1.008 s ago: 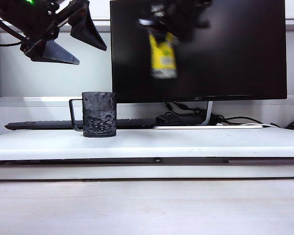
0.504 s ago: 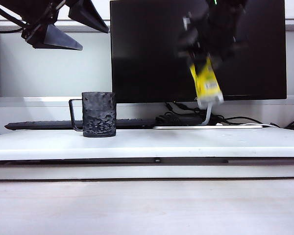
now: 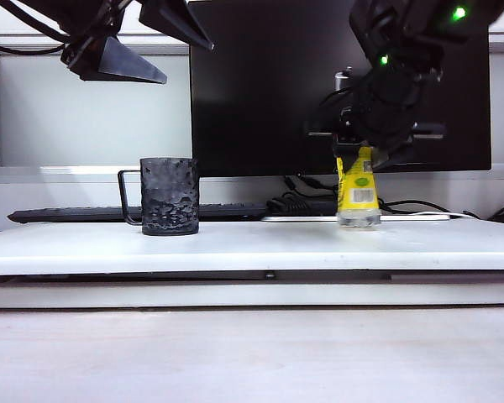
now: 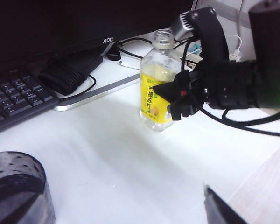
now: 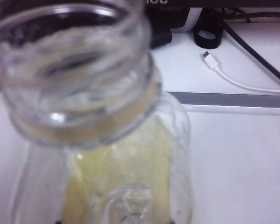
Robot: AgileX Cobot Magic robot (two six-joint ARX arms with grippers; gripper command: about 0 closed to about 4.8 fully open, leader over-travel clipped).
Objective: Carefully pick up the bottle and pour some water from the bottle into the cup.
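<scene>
On the white counter [image 3: 252, 239]: one cup [image 3: 170, 196], one bottle [image 3: 358, 191], well apart, cup toward the left side of the exterior view, bottle toward the right.

Bottle stands upright with its base on the counter surface or just at it; contact can't be confirmed. No cap. Yellow label faces the camera. Left wrist view shows the bottle [image 4: 157, 88] in front of the monitor stand [image 4: 95, 93], open neck on top. Right wrist view looks straight down on the bottle [image 5: 91, 121]'s open mouth, blurred; water level can't be read.

Two arms, two hands. Right hand [image 3: 371, 149] comes down from above and is clamped on the bottle's upper part, fingers either side, on the upper part of the label. Same grip seen in the left wrist view: right hand [image 4: 179, 98] pressed on the label side.

Left hand [image 3: 143, 42] is high above the counter at upper left of the exterior view, above and a bit left of the cup, spread wide, holding nothing. One dark fingertip [image 4: 219, 212] shows at the edge of its wrist view.

Cup is upright, thin wire handle pointing left in the exterior view; nothing touches it. Its rim [image 4: 16, 184] shows in the left wrist view corner.

Behind: one black monitor [image 3: 340, 84], one keyboard [image 3: 76, 214], a bundle of cables [image 3: 302, 201], one loose white cable [image 5: 228, 77].
</scene>
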